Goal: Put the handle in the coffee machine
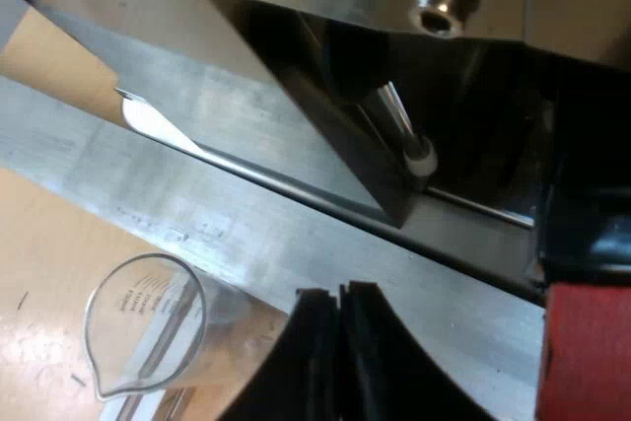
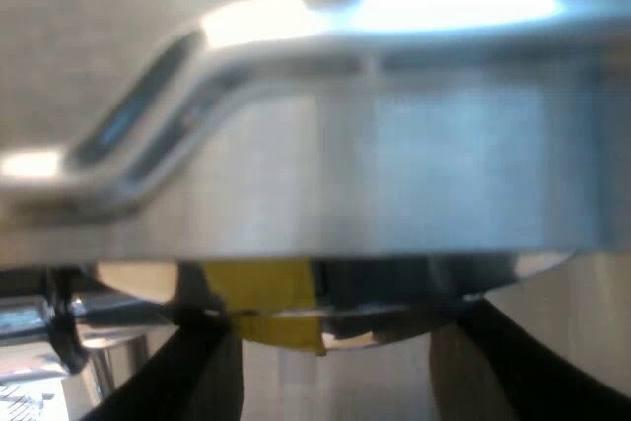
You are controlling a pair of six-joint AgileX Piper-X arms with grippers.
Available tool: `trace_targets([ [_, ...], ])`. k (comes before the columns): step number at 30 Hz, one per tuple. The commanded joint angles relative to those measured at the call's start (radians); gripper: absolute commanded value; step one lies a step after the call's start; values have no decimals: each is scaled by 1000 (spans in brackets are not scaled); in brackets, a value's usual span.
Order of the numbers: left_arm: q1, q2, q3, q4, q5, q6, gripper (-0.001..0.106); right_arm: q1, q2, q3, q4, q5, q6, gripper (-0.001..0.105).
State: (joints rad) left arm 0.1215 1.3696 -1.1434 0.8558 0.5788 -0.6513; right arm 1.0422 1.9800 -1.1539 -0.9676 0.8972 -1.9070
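The handle (image 1: 582, 234) is dark and thick, and its end (image 1: 587, 352) is bright red. It sits at the front of the espresso machine (image 1: 296, 7), close to the shiny steel body. I cannot tell if it is locked in. My left gripper (image 1: 338, 295) hangs beside it with its two black fingers pressed together and nothing between them. The measuring glass (image 1: 148, 327) stands near that gripper. My right gripper (image 2: 335, 332) has its fingers spread wide, right up against a blurry shiny metal part (image 2: 394, 175) with a yellow patch (image 2: 266, 308) under it.
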Motion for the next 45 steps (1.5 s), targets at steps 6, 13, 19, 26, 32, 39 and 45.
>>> trace_targets([
  [6, -17, -3, -6, 20, -35, 13, 1, -4, -19, -18, -76, -12, -4, 46],
  [13, -17, -3, -6, 180, -43, 137, 1, -4, -19, -18, -76, -12, -4, 46],
  [19, -17, -3, -6, 235, -23, 140, 1, -4, -19, -18, -76, -12, -6, 46],
  [26, -25, -3, -6, 345, 25, 162, 1, -4, -19, -18, -76, -12, -55, 46],
  [32, -25, -3, -6, 405, 57, 162, 1, -4, -19, -18, -76, -12, -74, 46],
  [39, -25, -3, -6, 491, 126, 129, 1, -1, -19, -18, -76, -12, -87, 46],
  [45, -25, -3, -6, 505, 170, 20, 1, 11, -19, -16, -75, -12, -103, 46],
])
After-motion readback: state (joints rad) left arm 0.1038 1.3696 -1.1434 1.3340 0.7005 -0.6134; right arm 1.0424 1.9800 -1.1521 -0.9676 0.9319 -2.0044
